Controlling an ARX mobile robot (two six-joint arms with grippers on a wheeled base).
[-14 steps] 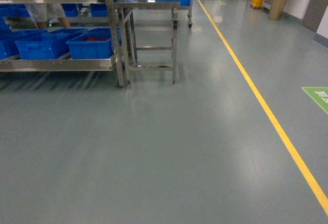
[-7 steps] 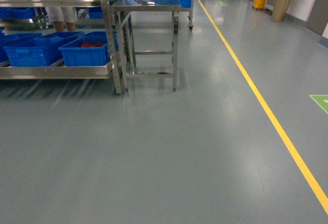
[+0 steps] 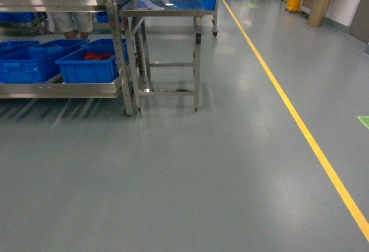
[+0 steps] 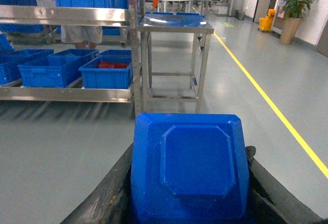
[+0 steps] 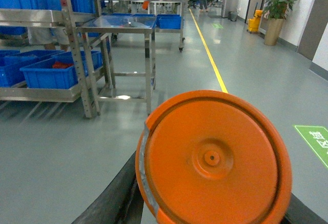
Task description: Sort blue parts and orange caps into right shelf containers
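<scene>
left jaws: pinching blue part (image 4: 190, 172), stiff light plastic, held by its lower edge | right jaws: clamped on orange cap (image 5: 212, 158), rigid, smooth, likely slippery at rim | crates (image 3: 89, 64) on shelf (image 3: 57, 88), ahead-left, close together

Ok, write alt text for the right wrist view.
A round orange cap fills the foreground, held in the right pincer. Behind it, grey floor leads to a metal shelf with blue crates and a steel table.
</scene>
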